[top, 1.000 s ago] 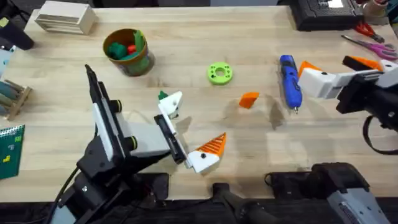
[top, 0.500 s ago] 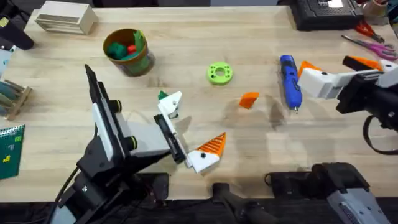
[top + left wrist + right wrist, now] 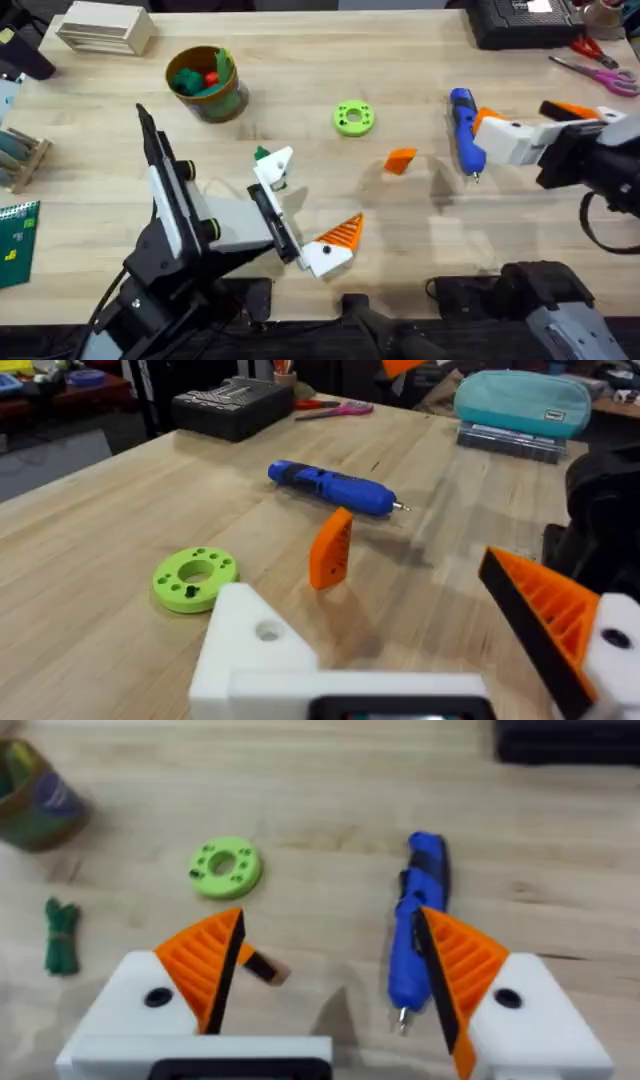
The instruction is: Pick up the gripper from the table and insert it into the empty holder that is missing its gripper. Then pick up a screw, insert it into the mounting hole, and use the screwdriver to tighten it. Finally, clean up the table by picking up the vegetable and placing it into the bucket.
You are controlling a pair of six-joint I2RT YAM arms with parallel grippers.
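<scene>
One loose gripper (image 3: 400,160) is sitting center-right on the table (image 3: 420,60), left of the screwdriver (image 3: 465,130). Your right gripper (image 3: 520,118) is hanging wide open, empty. It's probably light, stiff, ribbed; pinch its flat sides.

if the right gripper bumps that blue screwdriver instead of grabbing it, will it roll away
Probably somewhat. The blue screwdriver is a round cylinder lying flat on the smooth wooden table, so a sideways nudge would likely roll it. It looks rigid, not floppy. The right gripper is open but still above it, so lowering around it and closing squarely should trap it.
</scene>
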